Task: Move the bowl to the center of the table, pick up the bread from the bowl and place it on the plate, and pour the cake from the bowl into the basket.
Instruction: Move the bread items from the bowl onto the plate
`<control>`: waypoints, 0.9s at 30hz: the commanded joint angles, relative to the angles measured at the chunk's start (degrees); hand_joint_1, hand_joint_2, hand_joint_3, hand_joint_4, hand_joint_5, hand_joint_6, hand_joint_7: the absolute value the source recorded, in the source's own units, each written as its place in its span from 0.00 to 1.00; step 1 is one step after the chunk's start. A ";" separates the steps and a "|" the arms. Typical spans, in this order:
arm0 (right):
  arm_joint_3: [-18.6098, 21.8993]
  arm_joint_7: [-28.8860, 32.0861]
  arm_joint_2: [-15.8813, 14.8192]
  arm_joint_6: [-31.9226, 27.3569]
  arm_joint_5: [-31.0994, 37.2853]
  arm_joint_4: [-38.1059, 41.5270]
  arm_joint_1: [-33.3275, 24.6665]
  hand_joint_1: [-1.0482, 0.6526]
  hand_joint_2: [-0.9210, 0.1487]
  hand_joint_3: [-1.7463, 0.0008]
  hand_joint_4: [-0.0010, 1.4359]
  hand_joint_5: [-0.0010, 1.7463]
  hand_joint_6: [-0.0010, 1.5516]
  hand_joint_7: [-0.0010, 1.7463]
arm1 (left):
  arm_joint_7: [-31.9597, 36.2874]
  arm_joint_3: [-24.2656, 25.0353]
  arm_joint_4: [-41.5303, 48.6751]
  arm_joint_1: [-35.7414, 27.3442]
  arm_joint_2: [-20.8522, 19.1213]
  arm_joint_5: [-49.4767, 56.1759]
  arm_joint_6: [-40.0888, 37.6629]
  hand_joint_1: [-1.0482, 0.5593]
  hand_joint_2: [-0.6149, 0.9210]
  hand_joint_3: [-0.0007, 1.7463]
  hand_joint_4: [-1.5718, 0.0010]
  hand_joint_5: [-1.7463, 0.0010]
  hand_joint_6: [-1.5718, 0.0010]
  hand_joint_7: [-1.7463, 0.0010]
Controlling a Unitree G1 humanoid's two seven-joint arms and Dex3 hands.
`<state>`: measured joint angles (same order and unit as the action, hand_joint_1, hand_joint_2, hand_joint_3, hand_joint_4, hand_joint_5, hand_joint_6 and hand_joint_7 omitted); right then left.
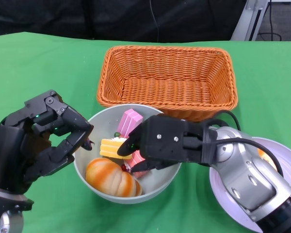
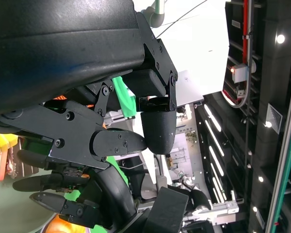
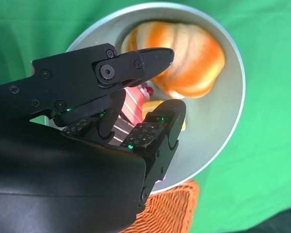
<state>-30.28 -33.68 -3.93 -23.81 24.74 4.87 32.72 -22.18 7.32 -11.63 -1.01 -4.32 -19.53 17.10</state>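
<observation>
Grey bowl [image 1: 157,187] with orange bread [image 1: 110,177], pink cake [image 1: 129,121], beside basket [image 1: 169,80].

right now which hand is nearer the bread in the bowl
Right. The right hand reaches into the bowl, fingers over the cake pieces. The left hand is at the bowl's outer rim, beside it.

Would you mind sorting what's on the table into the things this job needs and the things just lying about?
Part of the job:
- bowl, centre front
- bread, orange, in the bowl
- cake pieces, yellow and pink, in the bowl
- basket, behind the bowl
- plate, mostly hidden by the right arm
- right hand, reaching into the bowl
- left hand, at the bowl's rim

Just lying about:
- nothing visible on the green cloth
</observation>
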 commanded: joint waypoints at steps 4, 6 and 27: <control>-1.93 -3.78 -1.34 -4.25 0.75 -0.82 3.18 0.20 0.00 0.91 0.51 0.16 0.48 0.00 | 0.34 0.04 0.06 0.05 -0.52 0.37 1.09 0.56 0.97 0.26 0.53 0.07 0.51 0.28; -2.44 -4.49 -1.57 -4.82 0.76 -0.90 3.61 0.20 0.00 0.90 0.50 0.15 0.47 0.00 | 0.46 -0.05 0.08 0.04 -0.39 0.35 1.25 0.56 0.97 0.27 0.52 0.07 0.51 0.29; -7.38 -12.89 -2.78 -9.27 1.14 2.98 10.17 0.16 0.00 0.86 0.43 0.05 0.34 0.01 | 0.50 -0.39 0.81 0.09 -0.25 0.95 2.95 0.56 0.93 0.35 0.53 0.07 0.52 0.27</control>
<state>-37.28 -46.05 -6.05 -33.10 25.80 7.68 41.54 -22.17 6.73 -11.17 -1.00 -4.23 -18.81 19.12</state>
